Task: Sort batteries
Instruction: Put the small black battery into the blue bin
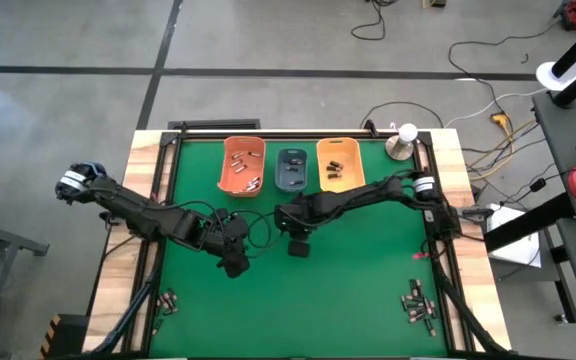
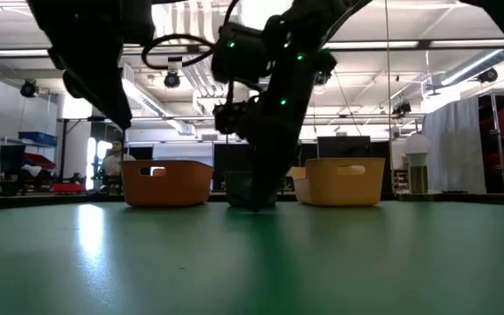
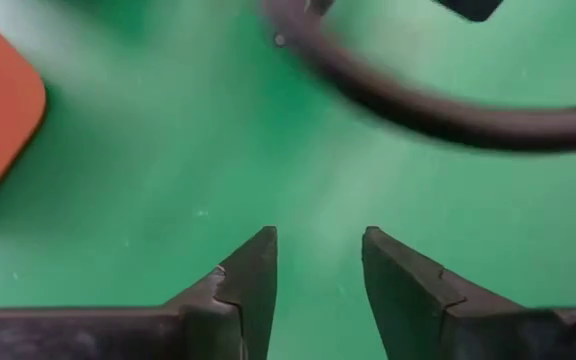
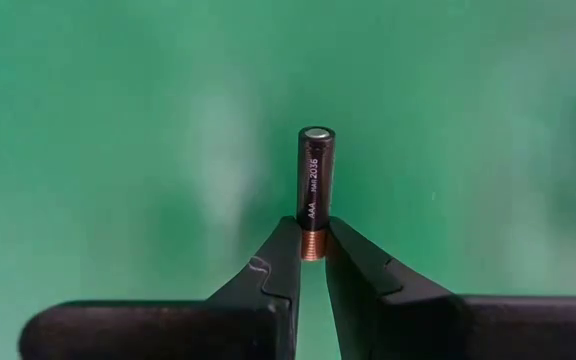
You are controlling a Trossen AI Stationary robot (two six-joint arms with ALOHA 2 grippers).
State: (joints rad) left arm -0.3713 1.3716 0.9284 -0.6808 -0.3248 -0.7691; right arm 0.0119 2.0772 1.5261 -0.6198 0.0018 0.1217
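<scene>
My right gripper (image 4: 313,262) is shut on a dark AAA battery (image 4: 315,180) with a coppery end. In the high view it hangs over the green mat just near of the blue-grey bin (image 1: 292,170). My left gripper (image 3: 318,270) is open with nothing between its fingers; it stands over the mat near of the orange bin (image 1: 243,165), left of my right gripper (image 1: 298,245). Loose batteries lie in a pile at the near left (image 1: 168,300) and another at the near right (image 1: 418,305). All three bins hold some batteries. My right gripper pinches the battery's coppery end (image 4: 313,246) between its two fingertips. The battery sticks straight out beyond the fingertips, in line with them, its silvery end (image 4: 316,132) toward the mat. Whether that end touches the mat, I cannot tell.
The yellow-orange bin (image 1: 340,165) stands right of the blue-grey one at the far edge. A silver cylinder with a white ball (image 1: 402,142) sits at the far right corner. A dark cable (image 3: 418,100) loops over the mat ahead of my left gripper.
</scene>
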